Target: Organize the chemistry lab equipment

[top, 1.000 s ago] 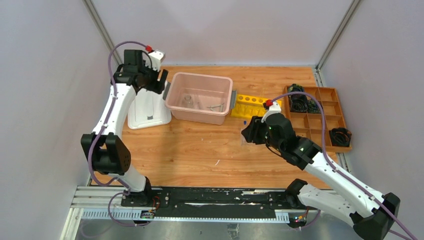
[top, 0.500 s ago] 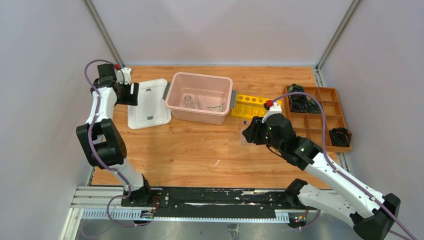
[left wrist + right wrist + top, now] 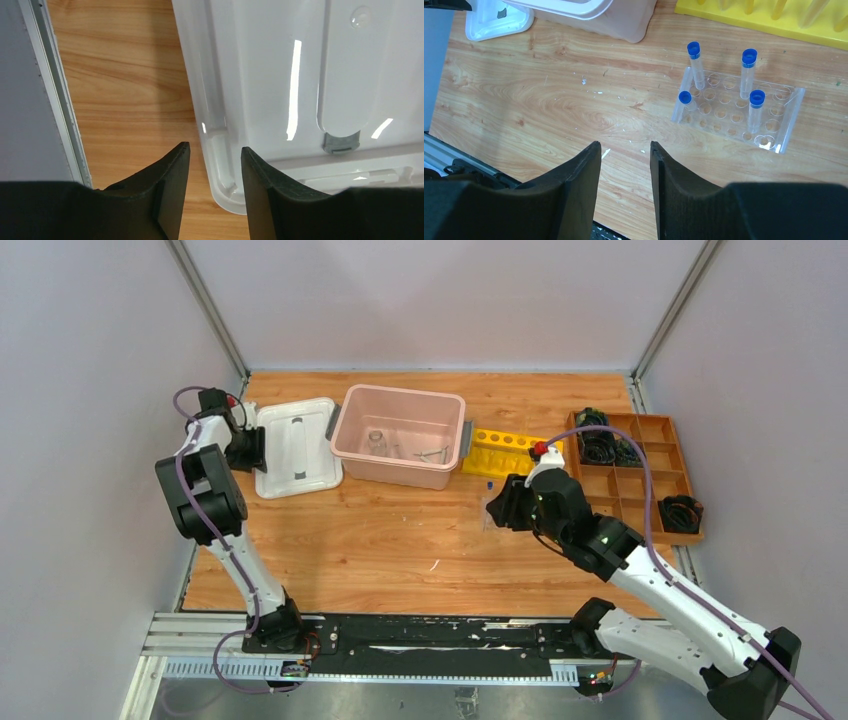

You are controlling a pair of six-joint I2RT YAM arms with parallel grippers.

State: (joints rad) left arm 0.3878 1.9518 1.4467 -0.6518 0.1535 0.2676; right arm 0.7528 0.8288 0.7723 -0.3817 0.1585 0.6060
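A clear tube rack point(image 3: 738, 108) holding several blue-capped tubes point(image 3: 694, 64) stands on the wood table, ahead and right of my right gripper point(image 3: 624, 145), which is open and empty above bare wood. In the top view my right gripper point(image 3: 497, 506) hides most of the rack. A clear glass beaker point(image 3: 377, 440) and a small pale piece point(image 3: 434, 453) lie in the pink bin point(image 3: 400, 391). My left gripper point(image 3: 214, 150) is open, its jaws on either side of the left rim of a flat white lid point(image 3: 280, 75), not closed on it; it is at the far left in the top view point(image 3: 246, 447).
The white lid point(image 3: 295, 445) lies flat left of the pink bin. A yellow rack point(image 3: 508, 450) stands right of the bin. A brown compartment tray point(image 3: 655, 440) with dark coiled items is at far right. Booth walls close in on three sides.
The left arm swung left and down. The white lid has stayed flat on the table. The right arm has barely moved.
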